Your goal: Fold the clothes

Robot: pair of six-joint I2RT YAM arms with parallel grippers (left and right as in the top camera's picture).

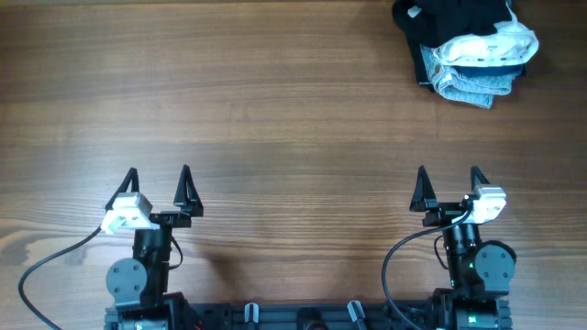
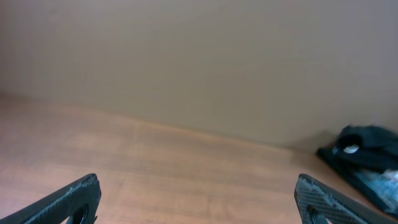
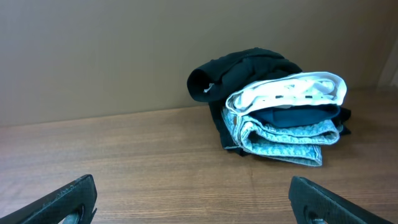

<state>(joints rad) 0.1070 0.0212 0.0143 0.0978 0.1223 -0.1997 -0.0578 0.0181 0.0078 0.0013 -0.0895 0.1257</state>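
A pile of clothes (image 1: 470,48) lies at the far right corner of the table: black garments, a white one and light blue denim, bunched together. It also shows in the right wrist view (image 3: 280,112) and at the right edge of the left wrist view (image 2: 367,155). My left gripper (image 1: 158,192) is open and empty near the front left of the table; its fingers show in the left wrist view (image 2: 199,202). My right gripper (image 1: 449,191) is open and empty at the front right, well short of the pile; its fingers show in the right wrist view (image 3: 196,202).
The wooden table (image 1: 275,101) stretches between the grippers and the pile. A plain wall (image 3: 93,50) stands behind the table's far edge. Cables run from each arm base at the front edge.
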